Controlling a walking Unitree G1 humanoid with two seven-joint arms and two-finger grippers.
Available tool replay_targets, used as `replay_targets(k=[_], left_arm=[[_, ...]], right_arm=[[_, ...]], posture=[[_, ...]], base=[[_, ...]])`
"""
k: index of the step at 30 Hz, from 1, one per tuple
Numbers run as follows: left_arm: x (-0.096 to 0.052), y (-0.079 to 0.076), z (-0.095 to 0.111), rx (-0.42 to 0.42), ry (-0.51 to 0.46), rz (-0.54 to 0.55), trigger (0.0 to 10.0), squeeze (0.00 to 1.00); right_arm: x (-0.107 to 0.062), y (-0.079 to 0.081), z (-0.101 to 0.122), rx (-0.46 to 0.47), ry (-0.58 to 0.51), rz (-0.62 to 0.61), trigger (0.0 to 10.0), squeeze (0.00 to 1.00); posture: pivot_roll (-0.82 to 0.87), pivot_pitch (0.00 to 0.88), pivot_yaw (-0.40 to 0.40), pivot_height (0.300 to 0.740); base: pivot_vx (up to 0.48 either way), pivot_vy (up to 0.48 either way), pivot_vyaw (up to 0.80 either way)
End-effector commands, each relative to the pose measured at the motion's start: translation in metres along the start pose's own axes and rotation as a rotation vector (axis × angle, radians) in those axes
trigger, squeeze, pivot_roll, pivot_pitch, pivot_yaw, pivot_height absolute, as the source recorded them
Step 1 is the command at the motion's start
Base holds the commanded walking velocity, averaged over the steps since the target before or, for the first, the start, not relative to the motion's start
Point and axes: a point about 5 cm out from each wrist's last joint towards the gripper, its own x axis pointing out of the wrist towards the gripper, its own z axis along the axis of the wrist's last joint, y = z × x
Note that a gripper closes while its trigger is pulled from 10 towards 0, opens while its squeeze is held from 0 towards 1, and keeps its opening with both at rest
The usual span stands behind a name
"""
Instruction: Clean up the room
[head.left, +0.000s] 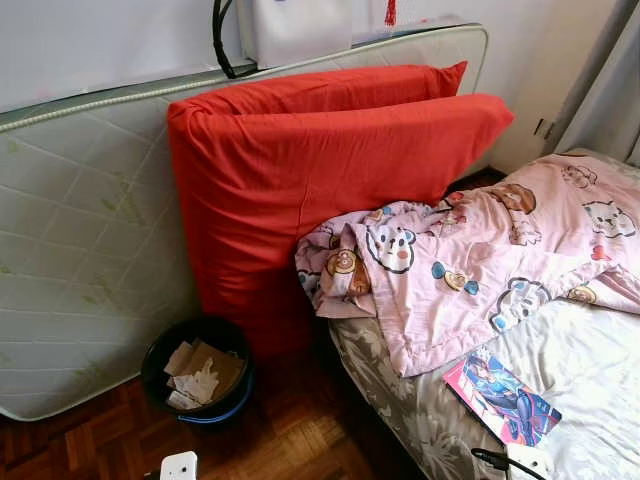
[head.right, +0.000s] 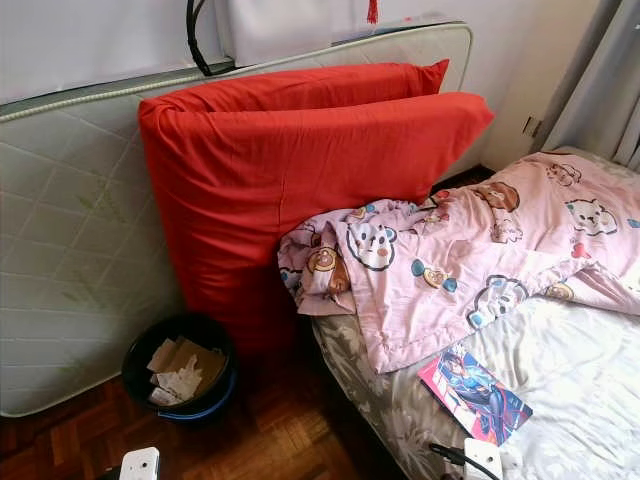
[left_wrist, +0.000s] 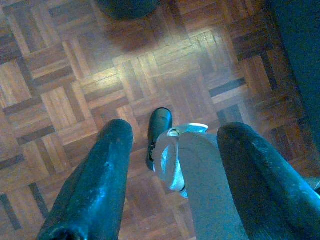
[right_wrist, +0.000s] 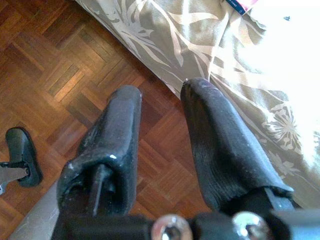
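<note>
Clutter sits mostly on the bed (head.left: 590, 400): a rumpled pink quilt (head.left: 480, 260), soft and printed with cartoon animals, is bunched toward the head end, and a glossy flat comic book (head.left: 502, 396) lies on the pale sheet just below it. I read both as the things to tidy. A folded red mattress leans upright against a quilted mattress (head.left: 80, 240) stood on edge along the wall, probably parked there out of the way. A round black bin (head.left: 197, 372) holding crumpled paper and cardboard stands on the parquet floor (head.left: 300, 440) at its foot. My left gripper (left_wrist: 172, 145) hangs over the floor, fingers wide apart and empty. My right gripper (right_wrist: 160, 135) hangs beside the leaf-patterned bed skirt, fingers parted, gripping nothing.
</note>
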Motion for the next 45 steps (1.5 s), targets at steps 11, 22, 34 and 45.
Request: replay_targets(k=[11,22,34,45], left_arm=[[0.001,0.022,0.028,0.038,-0.058,0.033,10.0,0.00],[0.001,0.022,0.028,0.038,-0.058,0.033,10.0,0.00],[-0.002,0.030,0.019,0.059,-0.037,0.041,10.0,0.00],[0.001,0.019,0.018,0.067,-0.022,0.032,10.0,0.00]], right_arm=[[0.008,0.038,0.046,-0.039,-0.105,0.123,10.0,0.00],[0.008,0.038,0.046,-0.039,-0.105,0.123,10.0,0.00],[0.008,0.039,0.044,-0.017,-0.106,0.137,10.0,0.00],[0.008,0.040,0.044,-0.006,-0.107,0.145,10.0,0.00]], posture=[[0.09,0.048,-0.018,0.740],[0.09,0.048,-0.018,0.740],[0.09,0.025,-0.014,0.740],[0.09,0.028,-0.014,0.740]], base=[[0.000,0.000,0.00],[0.000,0.000,0.00],[0.000,0.000,0.00],[0.000,0.000,0.00]])
